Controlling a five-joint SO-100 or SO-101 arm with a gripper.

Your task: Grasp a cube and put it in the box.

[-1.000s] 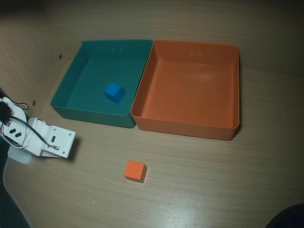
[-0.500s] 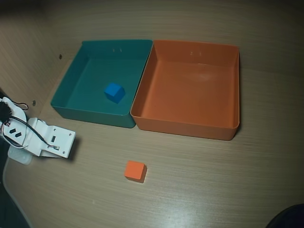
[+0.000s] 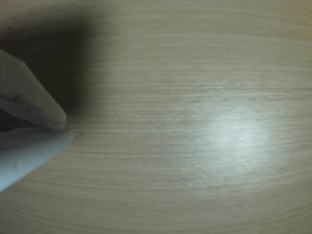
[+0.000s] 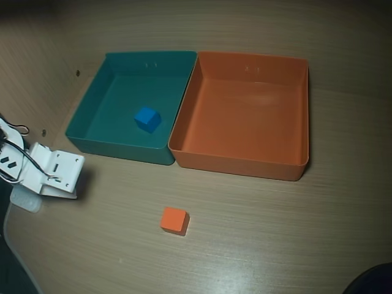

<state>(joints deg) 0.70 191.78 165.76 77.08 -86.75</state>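
Our tool (image 3: 66,127) sits at the overhead view's left edge, its tips closed together in the wrist view and holding nothing. We judge it must travel right: the cube (image 4: 174,219) lies on the bench (image 4: 275,233), below the empty box (image 4: 245,113).

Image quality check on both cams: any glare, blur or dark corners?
Wrist view: soft overall, gripper fingers blurred at the left edge, a glare patch on the table, dark shadow upper left. Overhead view: sharp enough on the orange cube and orange box; edges and corners darken, faint sheen on the box floor.
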